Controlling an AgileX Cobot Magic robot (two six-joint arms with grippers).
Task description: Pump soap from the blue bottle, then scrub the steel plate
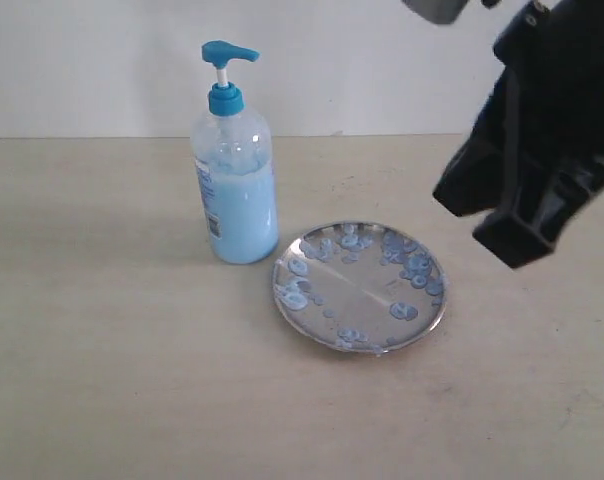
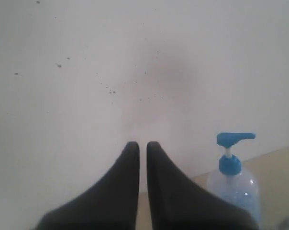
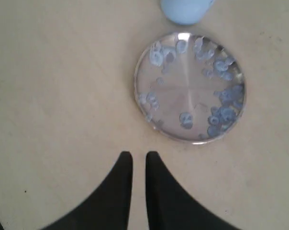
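On the table (image 1: pixel 102 360): blue bottle (image 1: pixel 234 170) upright, soap (image 1: pixel 244 215) filling its lower part; steel plate (image 1: pixel 367 292) flat just beside it, speckled with bluish blobs.
Left gripper (image 2: pixel 142 144): raised, jaws nearly together, holding nothing, apart from the bottle.
Right gripper (image 3: pixel 138 155): above the table near the plate, jaws nearly together, empty.
Risk: an off-centre press on the pump would likely tip the tall bottle; the unheld, slick plate may slide under scrubbing.
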